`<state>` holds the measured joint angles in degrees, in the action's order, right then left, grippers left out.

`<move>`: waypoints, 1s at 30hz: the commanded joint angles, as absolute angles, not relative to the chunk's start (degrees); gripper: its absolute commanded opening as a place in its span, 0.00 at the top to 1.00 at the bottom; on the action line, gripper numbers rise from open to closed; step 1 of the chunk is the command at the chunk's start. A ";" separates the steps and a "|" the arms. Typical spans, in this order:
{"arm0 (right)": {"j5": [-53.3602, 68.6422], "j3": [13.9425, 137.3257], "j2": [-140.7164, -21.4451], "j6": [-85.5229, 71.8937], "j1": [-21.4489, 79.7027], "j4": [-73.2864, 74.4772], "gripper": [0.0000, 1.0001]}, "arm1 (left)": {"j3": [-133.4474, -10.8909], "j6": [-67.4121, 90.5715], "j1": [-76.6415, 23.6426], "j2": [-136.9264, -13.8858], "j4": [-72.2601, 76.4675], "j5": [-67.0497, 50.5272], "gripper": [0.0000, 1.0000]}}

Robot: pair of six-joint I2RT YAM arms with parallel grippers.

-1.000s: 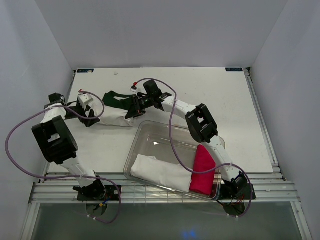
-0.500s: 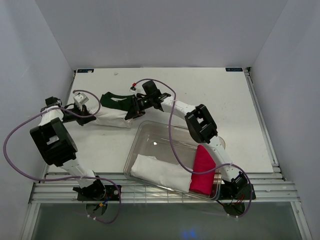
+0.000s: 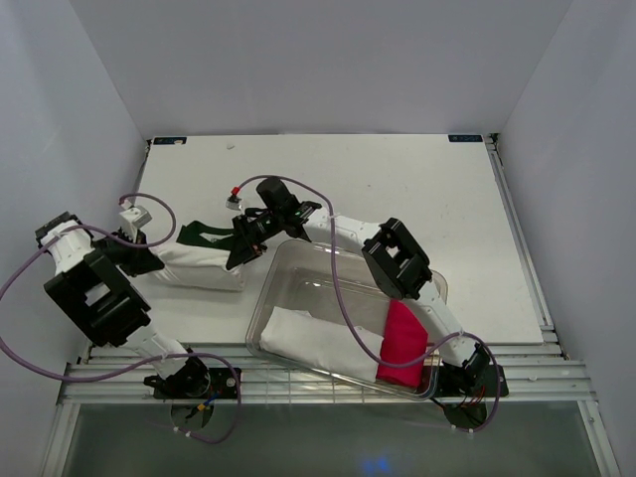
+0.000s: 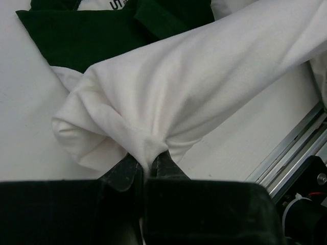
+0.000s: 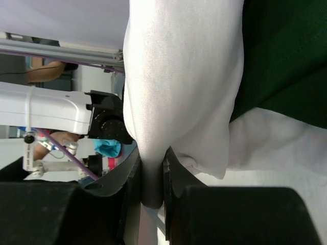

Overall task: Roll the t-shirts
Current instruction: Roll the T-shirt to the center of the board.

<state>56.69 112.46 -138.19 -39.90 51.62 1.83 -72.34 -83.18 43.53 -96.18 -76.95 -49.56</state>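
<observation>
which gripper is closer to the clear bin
Right. The right gripper sits just left of the clear bin; the left gripper grips the white t-shirt farther left.

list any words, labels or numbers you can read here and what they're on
"U5" or "US", cut by the frame edge: black print on a white patch amid the dark green t-shirt's folds, beside the white t-shirt.
Blue stickers at the table's far corners: too small to read.
Nothing else legible.

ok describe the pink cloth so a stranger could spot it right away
Look at the clear bin on the near part of the table. The pink cloth lies rolled at the bin's right end, beside a white cloth. It is the only bright pink thing in view.
</observation>
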 commanded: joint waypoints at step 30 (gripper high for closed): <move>38.23 119.27 -141.42 -41.22 42.89 5.54 0.11 | -83.85 -46.06 32.87 -110.83 -61.87 -47.20 0.96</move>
<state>39.97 117.97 -145.73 -44.40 42.76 2.59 -81.54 -48.53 33.08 -111.68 -63.94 -46.30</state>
